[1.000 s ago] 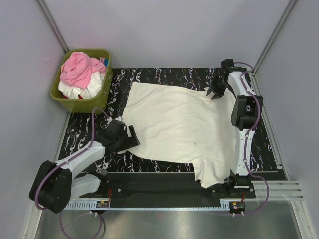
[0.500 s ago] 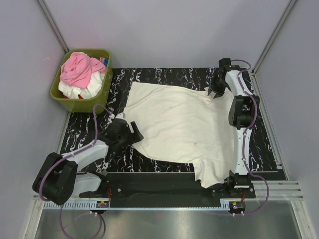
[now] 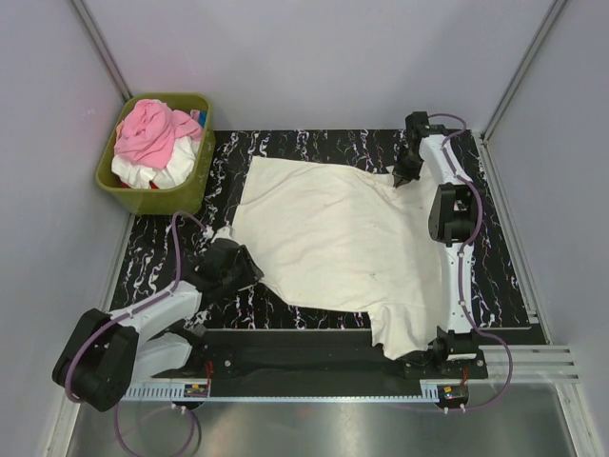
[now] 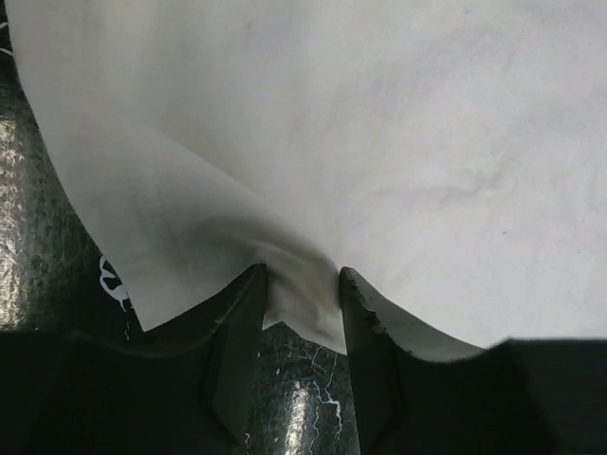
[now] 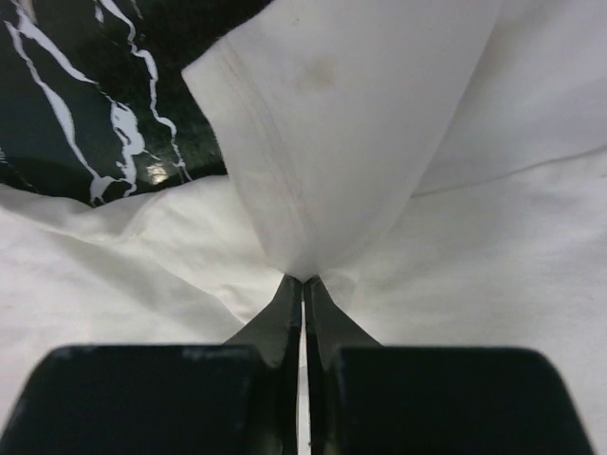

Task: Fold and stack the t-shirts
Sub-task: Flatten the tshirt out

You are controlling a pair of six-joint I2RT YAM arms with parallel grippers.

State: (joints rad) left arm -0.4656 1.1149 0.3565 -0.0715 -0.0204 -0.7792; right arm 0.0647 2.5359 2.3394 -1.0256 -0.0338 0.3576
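Note:
A cream t-shirt (image 3: pixel 343 233) lies spread on the black marbled table (image 3: pixel 314 143), with its lower corner hanging over the near edge. My left gripper (image 3: pixel 245 269) is at the shirt's left hem. In the left wrist view (image 4: pixel 302 275) its jaws stand narrowly apart with a bunched fold of the hem (image 4: pixel 294 256) squeezed between the tips. My right gripper (image 3: pixel 400 178) is at the shirt's far right corner. In the right wrist view (image 5: pixel 303 280) its jaws are pressed together on a raised fold of the shirt (image 5: pixel 360 114).
A green bin (image 3: pixel 195 186) stands at the far left of the table, holding a crumpled pink shirt (image 3: pixel 147 131) on top of a white one (image 3: pixel 162 174). Grey walls enclose the table. A metal rail (image 3: pixel 314 388) runs along the near edge.
My left gripper spread its jaws at the shirt's left hem, then narrowed them on the cloth. My right gripper shifted slightly left along the far right corner, then closed on the cloth.

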